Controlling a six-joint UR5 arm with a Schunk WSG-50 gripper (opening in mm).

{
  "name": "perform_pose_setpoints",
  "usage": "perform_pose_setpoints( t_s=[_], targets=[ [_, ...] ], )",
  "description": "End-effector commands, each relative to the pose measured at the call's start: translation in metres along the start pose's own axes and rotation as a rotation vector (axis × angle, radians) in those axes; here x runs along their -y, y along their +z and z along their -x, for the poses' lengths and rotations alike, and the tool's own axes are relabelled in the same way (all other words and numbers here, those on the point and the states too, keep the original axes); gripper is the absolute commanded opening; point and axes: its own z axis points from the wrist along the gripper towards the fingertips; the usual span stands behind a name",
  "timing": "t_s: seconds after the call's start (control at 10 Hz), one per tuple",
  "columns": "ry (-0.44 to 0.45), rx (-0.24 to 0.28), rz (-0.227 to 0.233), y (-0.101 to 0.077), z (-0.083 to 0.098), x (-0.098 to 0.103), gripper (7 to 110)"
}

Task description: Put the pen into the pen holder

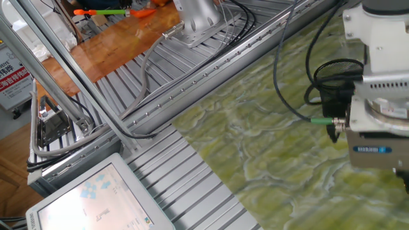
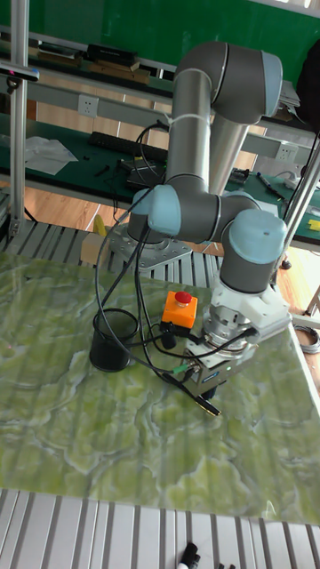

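The pen (image 2: 203, 402) lies slanted on the green marbled table, thin and black, with its gold-coloured end pointing toward the front right. My gripper (image 2: 207, 389) hangs low right over the pen's upper half. Its fingers are hidden under the wrist and camera block, so their state is unreadable. The pen holder (image 2: 114, 340), a black mesh cup, stands upright to the left of the gripper, about a cup's width away. In the fixed view the pen holder (image 1: 333, 71) shows partly behind cables and the arm's white wrist housing (image 1: 378, 124). The pen is not clearly visible there.
An orange box with a red button (image 2: 180, 308) sits just behind the gripper. Black cables (image 2: 133, 293) loop from the arm over the cup. A white screen (image 1: 96, 204) and aluminium rails (image 1: 192, 89) lie beyond the table's left edge. Dark markers (image 2: 188, 555) rest at the front.
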Motion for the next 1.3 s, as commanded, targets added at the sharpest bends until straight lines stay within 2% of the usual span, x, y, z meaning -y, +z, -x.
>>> perform_pose_setpoints(
  t_s=[0.0,0.2,0.4,0.5,0.7,0.8,1.0,1.1,1.2],
  targets=[
    [-0.012,-0.019,0.002,0.005,-0.013,0.002,7],
    [-0.008,-0.017,0.004,0.008,-0.001,-0.001,7],
    [-0.028,-0.014,0.009,0.001,0.009,-0.01,7],
    [-0.04,-0.022,0.001,-0.004,0.012,-0.012,22],
    [-0.052,-0.037,-0.021,-0.004,0.013,-0.008,22],
    [-0.057,-0.052,-0.031,-0.005,0.009,-0.005,44],
    [-0.095,-0.126,-0.068,-0.011,0.001,0.004,44],
    [-0.098,-0.151,-0.073,-0.013,0.004,0.005,44],
    [-0.097,-0.196,-0.075,-0.016,0.004,0.003,44]
  ],
)
